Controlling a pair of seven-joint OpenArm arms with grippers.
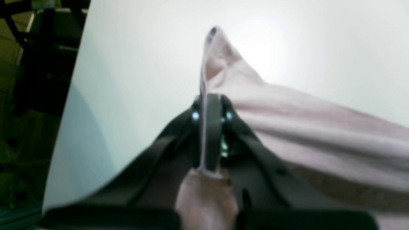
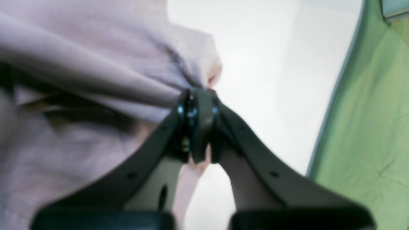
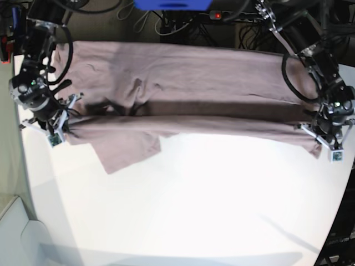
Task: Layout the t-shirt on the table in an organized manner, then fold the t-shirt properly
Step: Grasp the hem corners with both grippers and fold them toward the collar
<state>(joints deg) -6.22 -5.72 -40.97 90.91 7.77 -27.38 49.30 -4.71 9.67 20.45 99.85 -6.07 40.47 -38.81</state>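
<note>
The table is sitting white and glossy, w/ glare washing out its middle in the base view; most of its near half is lying bare. Behind its far edge, cables and a blue box are lying on the dark floor. A green cloth is hanging beside the table edge in the right wrist view; the left wrist view is showing dark framework past the table's other edge.

The t-shirt is lying stretched in a long band across the far part of the table, doubled over lengthwise, w/ a shadowed crease running along it. One sleeve is poking out toward the near side, flat on the white.

The right gripper is sitting at the band's end on the base view's left, jaws pressed together on a bunch of the pink cloth. The left gripper is at the opposite end, also pinched tight on the fabric edge.

Only the base view is showing the whole span btwn both arms. The left wrist view, blurry, is showing a cloth corner sticking up past the clamped fingertips and the hem running thru the jaws. The right wrist view is showing cloth gathered in folds right at the jaws, plus a bit hanging under them.
</note>
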